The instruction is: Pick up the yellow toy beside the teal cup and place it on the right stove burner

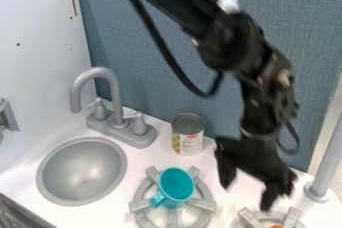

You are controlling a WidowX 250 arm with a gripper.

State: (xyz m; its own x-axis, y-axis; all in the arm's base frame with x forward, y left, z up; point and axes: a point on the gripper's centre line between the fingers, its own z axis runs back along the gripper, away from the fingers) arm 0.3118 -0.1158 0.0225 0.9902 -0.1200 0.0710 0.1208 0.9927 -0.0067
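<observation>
Well, in the camera view my claw hangs in the right half, pointing down over the white tabletop, with its two fingers spread well apart. The arm comes in from the top edge, and a black cable loops beside it. Left of my claw and a little apart from it, a teal mug rests on a gray toy burner, its mouth facing up toward the camera and its handle pointing to the lower left. Up and left of my claw, past the mug, a tin can stands upright with a partly green label, near the blue-gray back panel. Farther left of me lies a round gray sink basin, with a gray faucet and its two knobs just behind it. Just below my claw, at the bottom edge, is a second burner with something orange at its middle. To the right of my claw rises a gray post, its round foot on the tabletop.
</observation>
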